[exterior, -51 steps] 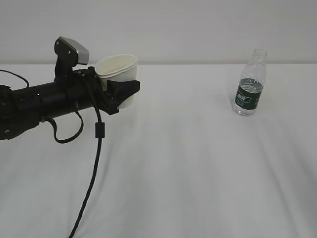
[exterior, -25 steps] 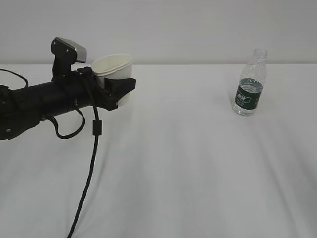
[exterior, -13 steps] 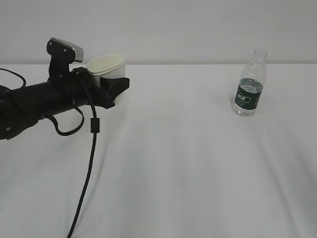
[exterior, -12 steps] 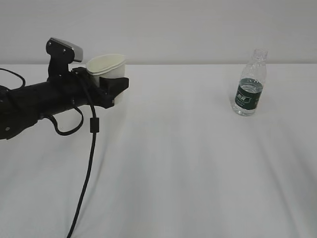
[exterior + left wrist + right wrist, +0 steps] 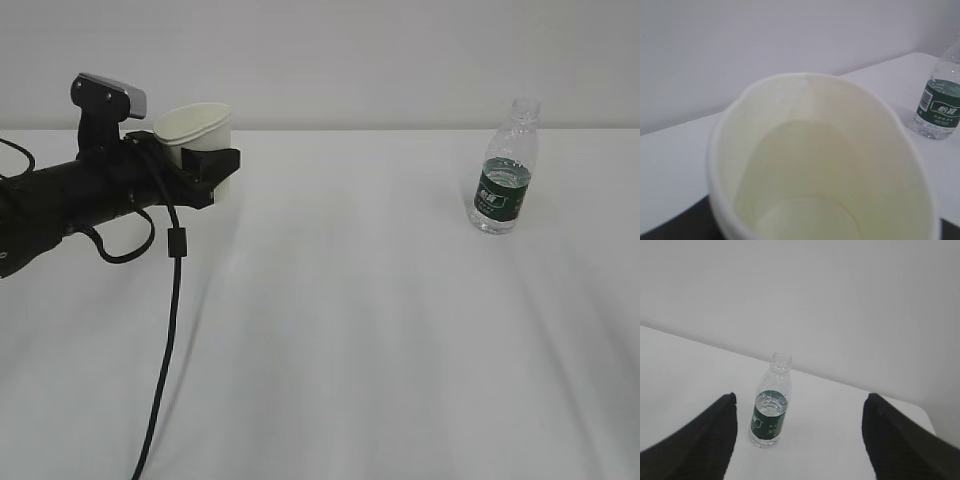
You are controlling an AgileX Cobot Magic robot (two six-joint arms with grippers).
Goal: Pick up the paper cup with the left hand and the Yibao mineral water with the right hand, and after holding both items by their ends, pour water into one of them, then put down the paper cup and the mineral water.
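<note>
- The left end effector [image 5: 200,165], black jaws on a long black cylindrical arm, pinches the small white tapered paper cup [image 5: 196,135] and has carried it further left and a little higher than a second ago.
- The cup is off the white bench [image 5: 350,330], so its pickup looks done.
- The right end effector [image 5: 797,437] stands spread and empty, facing the small clear ribbed plastic bottle with the green label [image 5: 770,410], which stands upright, uncapped and unmoved on the bench; grasping it seems next.
</note>
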